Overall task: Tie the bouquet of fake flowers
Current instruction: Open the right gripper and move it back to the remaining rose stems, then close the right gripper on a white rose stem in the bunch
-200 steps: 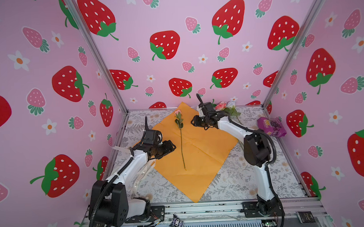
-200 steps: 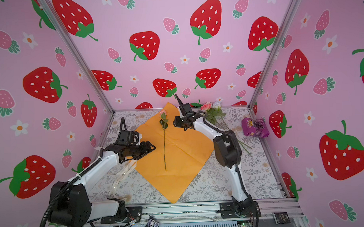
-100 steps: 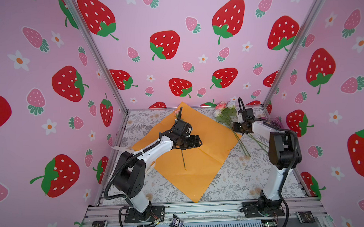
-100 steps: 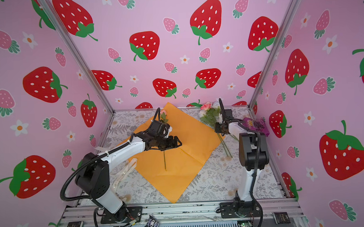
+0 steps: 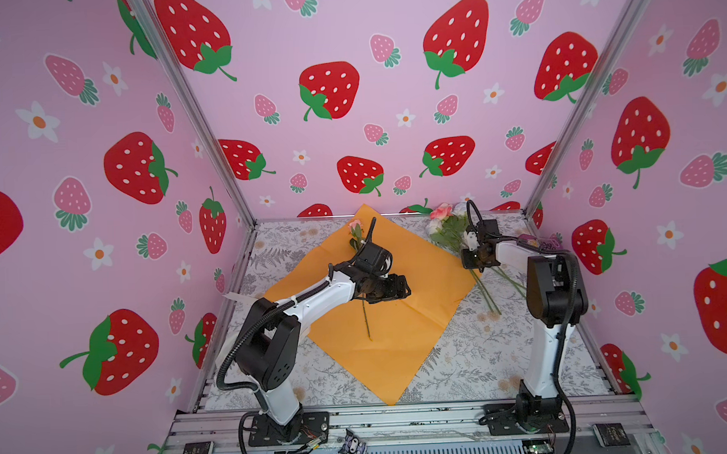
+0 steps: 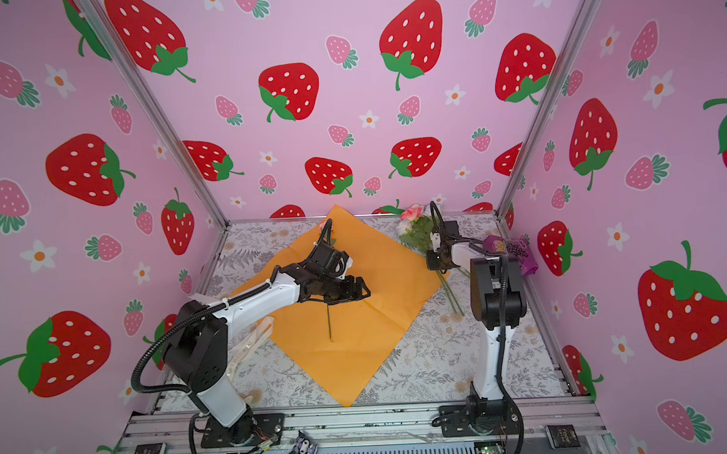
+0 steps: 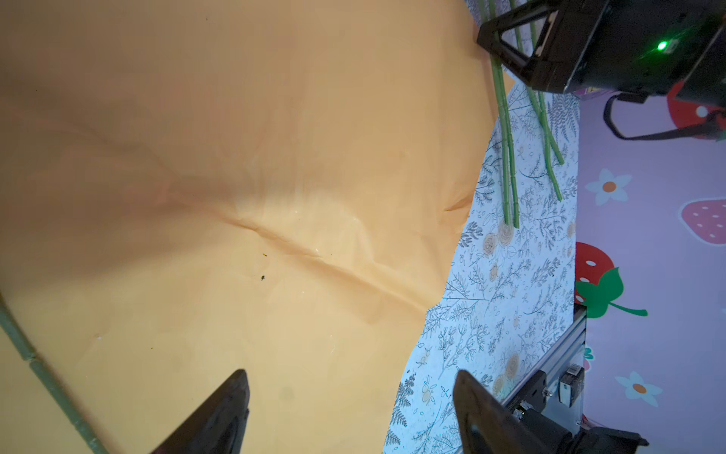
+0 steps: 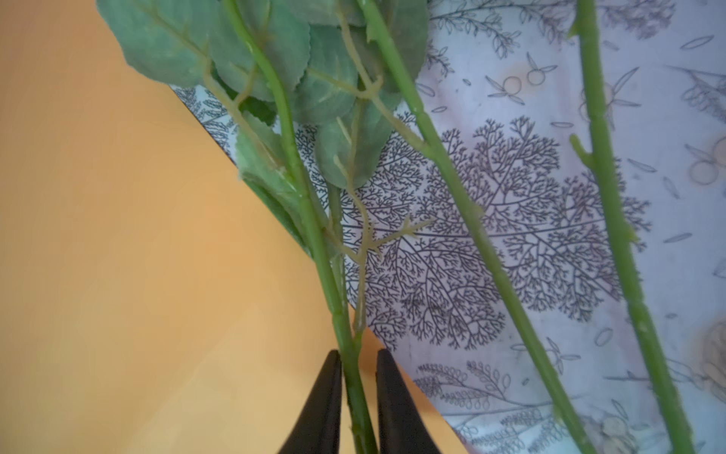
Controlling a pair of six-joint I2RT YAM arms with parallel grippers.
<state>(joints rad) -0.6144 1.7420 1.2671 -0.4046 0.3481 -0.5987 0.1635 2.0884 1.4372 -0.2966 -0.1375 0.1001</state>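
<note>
Looked like a robot lab booth to me, not anybody's home. The walls [image 5: 347, 37] were just pink strawberry-print panels set into bare aluminium frame posts [image 5: 191, 113]. The white left arm [image 5: 322, 296] and right arm [image 5: 545, 354] were bolted to a metal rail [image 5: 402, 420] along the front. A black cable [image 5: 225, 366] and a small electronics box [image 5: 610, 434] sat out in plain sight. The desk [image 5: 483, 357] had a grey floral cover, so basically a dressed-up test cell.
</note>
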